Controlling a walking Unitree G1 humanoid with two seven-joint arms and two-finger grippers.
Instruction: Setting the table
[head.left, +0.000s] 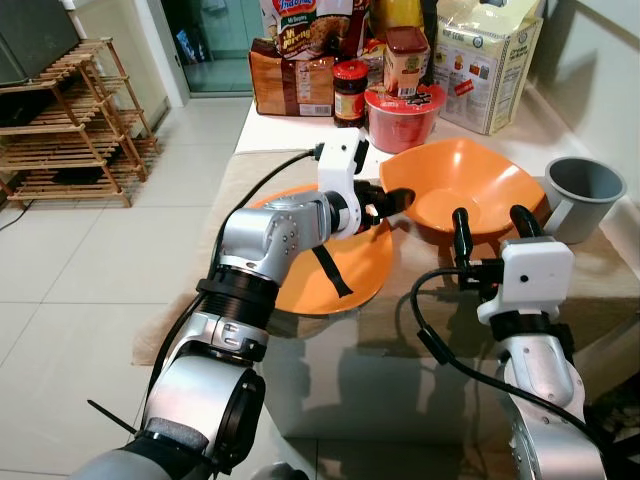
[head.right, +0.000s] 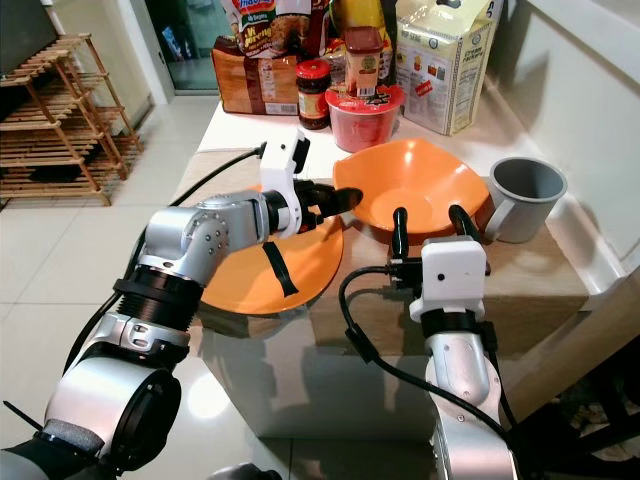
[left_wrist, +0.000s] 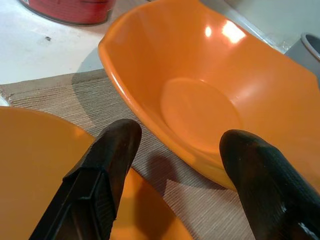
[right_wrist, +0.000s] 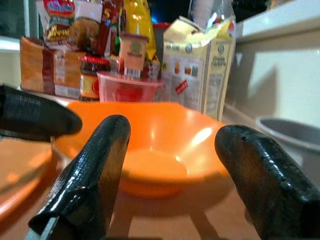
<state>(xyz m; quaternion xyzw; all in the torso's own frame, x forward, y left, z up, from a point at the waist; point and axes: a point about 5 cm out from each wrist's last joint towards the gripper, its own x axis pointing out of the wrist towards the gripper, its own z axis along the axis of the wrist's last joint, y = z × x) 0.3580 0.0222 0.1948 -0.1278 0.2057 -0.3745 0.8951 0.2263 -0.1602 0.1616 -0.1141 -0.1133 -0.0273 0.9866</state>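
An orange bowl (head.left: 470, 190) rests on a woven mat (head.left: 400, 330) on the table, with an orange plate (head.left: 345, 270) to its left and a grey mug (head.left: 583, 195) to its right. My left gripper (head.left: 390, 205) hovers over the plate's far edge, right beside the bowl's left rim, its fingers (left_wrist: 107, 175) open and empty. In front of the bowl's near rim my right gripper (head.left: 492, 225) points at the bowl, open, with nothing between its fingertips (right_wrist: 95, 170).
Behind the bowl stand a red noodle cup (head.left: 402, 112), a jar (head.left: 349, 92), a bread bag (head.left: 293, 80) and a carton (head.left: 490, 60). A wooden rack (head.left: 70, 120) stands on the tiled floor to the left. A wall ledge runs along the right.
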